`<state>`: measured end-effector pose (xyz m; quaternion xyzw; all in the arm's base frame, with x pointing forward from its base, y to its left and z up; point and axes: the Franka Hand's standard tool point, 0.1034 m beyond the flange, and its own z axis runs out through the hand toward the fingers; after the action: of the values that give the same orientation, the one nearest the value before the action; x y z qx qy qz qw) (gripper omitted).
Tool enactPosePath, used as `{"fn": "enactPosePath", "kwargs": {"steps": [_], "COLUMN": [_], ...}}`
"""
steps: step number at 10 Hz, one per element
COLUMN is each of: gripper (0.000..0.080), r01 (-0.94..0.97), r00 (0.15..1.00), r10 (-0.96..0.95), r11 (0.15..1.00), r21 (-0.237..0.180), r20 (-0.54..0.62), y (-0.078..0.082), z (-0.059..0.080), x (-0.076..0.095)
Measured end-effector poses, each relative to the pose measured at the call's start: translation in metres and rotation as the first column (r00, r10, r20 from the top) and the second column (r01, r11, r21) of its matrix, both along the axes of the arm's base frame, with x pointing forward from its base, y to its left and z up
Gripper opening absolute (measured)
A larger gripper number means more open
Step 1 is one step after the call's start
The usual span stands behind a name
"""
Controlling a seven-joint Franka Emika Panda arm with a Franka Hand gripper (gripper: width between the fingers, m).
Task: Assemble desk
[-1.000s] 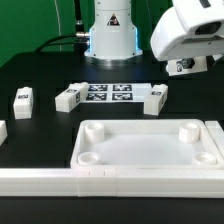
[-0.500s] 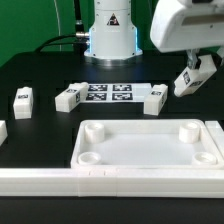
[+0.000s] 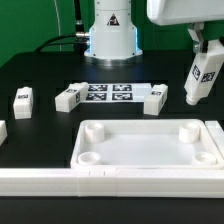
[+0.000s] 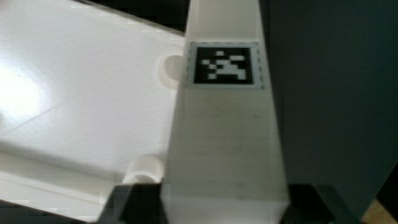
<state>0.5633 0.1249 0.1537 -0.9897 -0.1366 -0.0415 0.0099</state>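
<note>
Gripper (image 3: 204,42) closed on the upper end of one desk leg (image 3: 203,78), which hangs nearly upright above the table (image 3: 40,70), tag facing the exterior camera, just beyond the far corner of the desk top (image 3: 150,152) on the exterior view's right. The upright hold probably suits lowering the free end into the nearest round corner socket (image 3: 190,129). The desk top lies flat, sockets upward, beside the long low rail (image 3: 40,182). A second leg (image 3: 68,97) and a third leg (image 3: 156,97) flank the marker board (image 3: 108,94); a fourth leg (image 3: 22,99) lies well apart. Nothing covers the socket
</note>
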Motion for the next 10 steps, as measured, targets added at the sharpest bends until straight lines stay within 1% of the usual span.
{"fn": "enactPosePath", "kwargs": {"steps": [2,3,4,5,6,7,10], "gripper": [0.0291,0.0291,0.0291,0.0291,0.0291,0.0291,0.0291], "r01": [-0.009,-0.028,-0.041,-0.038,-0.039,-0.041,-0.042], "r00": [0.990,0.984,0.969,0.975,0.973,0.973,0.969], "r10": [0.004,0.022,0.031,0.030,0.032,0.033,0.033], "r11": [0.999,0.999,0.998,0.999,0.999,0.999,0.999], "r21": [0.033,0.031,0.036,0.030,0.029,0.030,0.033], "r20": [0.143,0.175,0.246,0.222,0.227,0.229,0.246], "y": [0.000,-0.005,-0.009,-0.013,-0.013,-0.012,-0.012], "z": [0.000,0.007,0.018,0.022,0.029,0.026,0.026], "x": [0.005,0.013,0.027,0.030,0.039,0.037,0.038]}}
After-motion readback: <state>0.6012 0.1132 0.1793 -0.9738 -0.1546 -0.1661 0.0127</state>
